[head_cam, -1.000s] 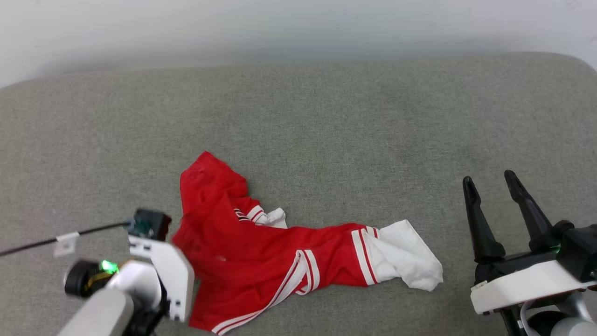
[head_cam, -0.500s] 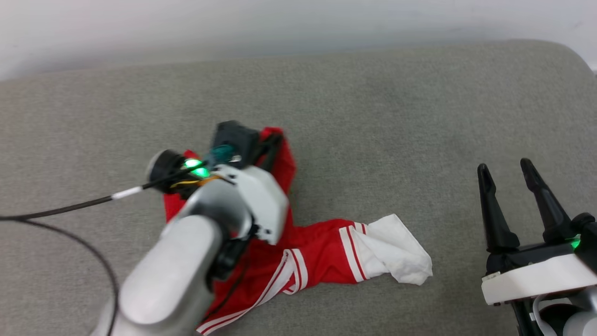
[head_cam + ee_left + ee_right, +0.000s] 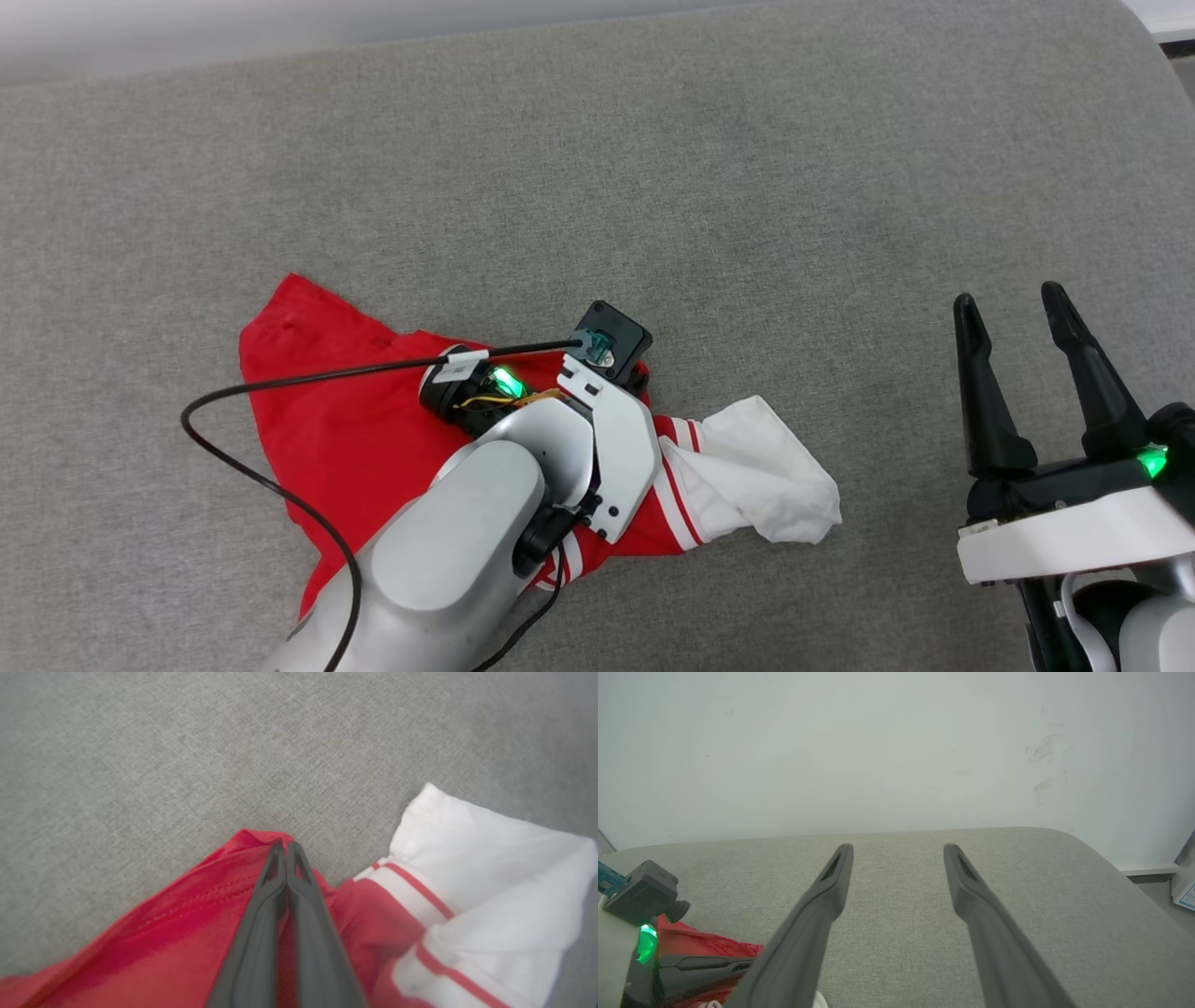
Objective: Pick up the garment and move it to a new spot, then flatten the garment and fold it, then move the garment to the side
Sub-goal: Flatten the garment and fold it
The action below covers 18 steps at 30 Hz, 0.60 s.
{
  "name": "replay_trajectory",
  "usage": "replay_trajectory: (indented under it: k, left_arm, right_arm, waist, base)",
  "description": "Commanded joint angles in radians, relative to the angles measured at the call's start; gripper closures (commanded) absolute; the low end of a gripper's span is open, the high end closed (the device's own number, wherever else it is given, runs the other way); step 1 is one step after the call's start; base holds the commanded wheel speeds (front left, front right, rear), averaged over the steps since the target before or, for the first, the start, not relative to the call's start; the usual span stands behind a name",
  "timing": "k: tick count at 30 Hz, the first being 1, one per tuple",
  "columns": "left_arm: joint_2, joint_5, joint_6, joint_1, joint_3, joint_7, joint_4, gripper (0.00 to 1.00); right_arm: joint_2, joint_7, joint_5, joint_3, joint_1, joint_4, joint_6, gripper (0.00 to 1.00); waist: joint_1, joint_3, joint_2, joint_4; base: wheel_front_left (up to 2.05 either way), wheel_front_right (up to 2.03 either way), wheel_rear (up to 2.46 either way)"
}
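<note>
**The garment (image 3: 327,420) nipped in my left gripper (image 3: 285,845), my right gripper (image 3: 1008,299) spread and holding nothing**

Head view: the garment lies crumpled on the grey cushion (image 3: 653,187), on my left and near side. Its red body spreads out to the left, and one white sleeve (image 3: 766,467) with striped trim reaches to the right. My left forearm (image 3: 467,541) lies across its middle. The wrist and a black cable (image 3: 280,381) sit over my left fingers here, so from this view I cannot tell how those jaws stand. My right gripper stands well apart at the lower right. Its two dark fingers part in a wide V above bare cushion and touch nothing.

Left wrist view: my left fingers press together at the tips. A peak of red hem is caught between the tips, and the cloth falls away on both sides below them. The white sleeve lies just beside it on the right, with bare cushion beyond.

Right wrist view: my right fingers stand far apart, and between them I see cushion and a pale wall (image 3: 878,742). At the lower left edge a patch of red cloth shows beside my left wrist, which has a green light.
</note>
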Motion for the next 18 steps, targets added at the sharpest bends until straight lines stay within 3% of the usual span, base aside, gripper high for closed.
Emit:
replay_trajectory:
  k: [1, 2, 3, 6, 11, 18]
  left_arm:
    - [-0.008, -0.005, -0.009, -0.015, -0.003, -0.008, 0.019, 1.00]
    - [-0.015, -0.007, -0.013, -0.020, -0.006, -0.020, 0.029, 0.70]
    - [-0.021, -0.007, -0.015, -0.027, -0.005, -0.040, 0.035, 0.00]
    - [-0.031, 0.002, -0.002, -0.034, 0.007, -0.121, 0.035, 0.00]
    - [-0.040, -0.007, 0.057, 0.018, 0.053, -0.266, -0.012, 0.00]
    - [0.008, -0.047, 0.144, 0.121, 0.134, -0.340, -0.093, 0.00]
  right_arm:
    - [0.003, -0.006, -0.002, 0.001, -0.012, 0.005, 0.000, 0.00]
    - [0.003, -0.007, -0.004, 0.002, -0.013, 0.008, 0.000, 0.00]
    - [0.003, -0.007, -0.008, 0.003, -0.013, 0.010, 0.000, 0.00]
    - [0.003, -0.007, -0.019, 0.008, -0.008, 0.012, 0.000, 0.00]
    - [0.003, 0.010, -0.032, 0.014, 0.018, 0.004, 0.000, 0.00]
    - [0.003, 0.035, -0.041, 0.007, 0.050, -0.011, 0.000, 0.00]
  waist:
    - [-0.0001, -0.004, 0.0000, 0.003]
    - [-0.0001, -0.010, 0.0000, 0.006]
    - [-0.0001, -0.016, 0.0000, 0.010]
    - [-0.0001, -0.048, 0.0000, 0.027]
    - [-0.0001, -0.111, 0.0000, 0.070]
    - [-0.0001, -0.174, 0.0000, 0.123]
  base:
    - [0.00, 0.00, 0.00]
    - [0.00, 0.00, 0.00]
    - [0.00, 0.00, 0.00]
    - [0.00, 0.00, 0.00]
    - [0.00, 0.00, 0.00]
    - [0.00, 0.00, 0.00]
